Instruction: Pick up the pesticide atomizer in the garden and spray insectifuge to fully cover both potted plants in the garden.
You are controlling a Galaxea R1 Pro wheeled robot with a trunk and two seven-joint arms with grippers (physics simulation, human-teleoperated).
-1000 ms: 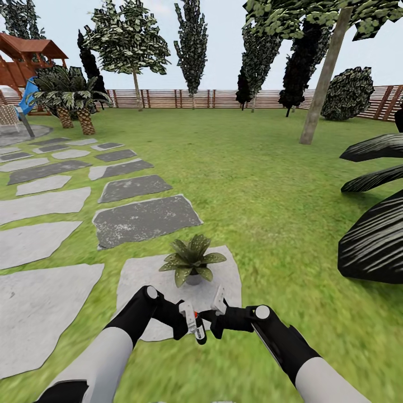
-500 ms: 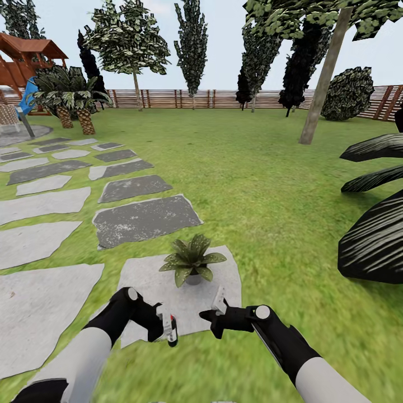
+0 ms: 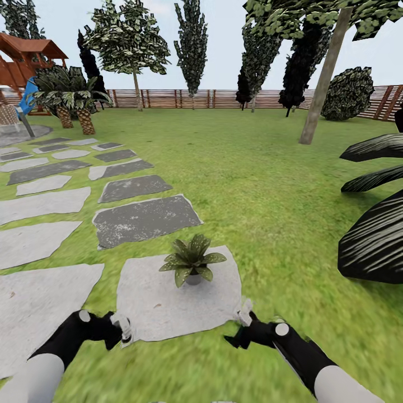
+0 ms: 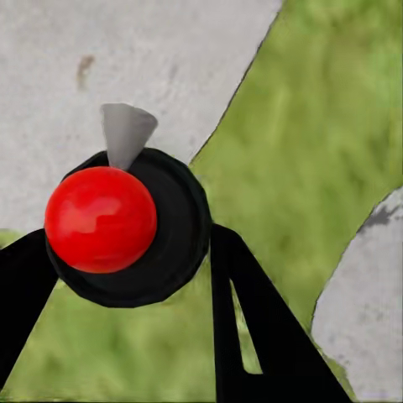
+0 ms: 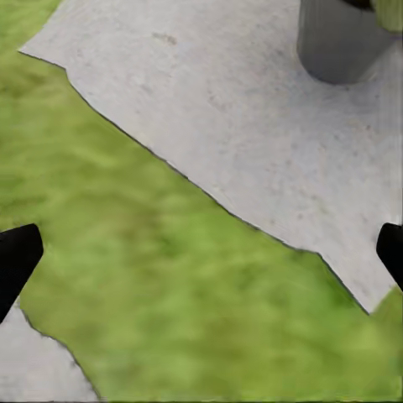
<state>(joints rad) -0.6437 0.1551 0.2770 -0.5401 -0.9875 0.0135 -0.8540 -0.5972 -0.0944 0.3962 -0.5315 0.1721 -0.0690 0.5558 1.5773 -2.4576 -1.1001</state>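
Note:
One potted plant (image 3: 192, 260), a low rosette of speckled green leaves in a small grey pot (image 5: 344, 38), stands on a pale stepping stone (image 3: 168, 302) on the garden lawn. My left gripper (image 3: 124, 330) hangs low at the stone's near left corner. It is shut on the pesticide atomizer (image 4: 101, 218), seen end-on in the left wrist view as a red cap on a dark round body with a grey nozzle. At the stone's near right corner my right gripper (image 3: 243, 313) is open and holds nothing, with grass and stone between its black fingertips (image 5: 17, 260).
Grey stepping stones (image 3: 143, 218) run away to the left toward a round patio and palms (image 3: 73, 101). Large dark leaves (image 3: 375, 235) crowd the right side. A tree trunk (image 3: 322, 84) and a brown slatted fence (image 3: 184, 98) stand beyond the open lawn (image 3: 252, 168).
Both arms have drawn apart and dropped lower in the view. The left gripper carried the atomizer left and down; the right gripper moved right and down. The plant has not moved.

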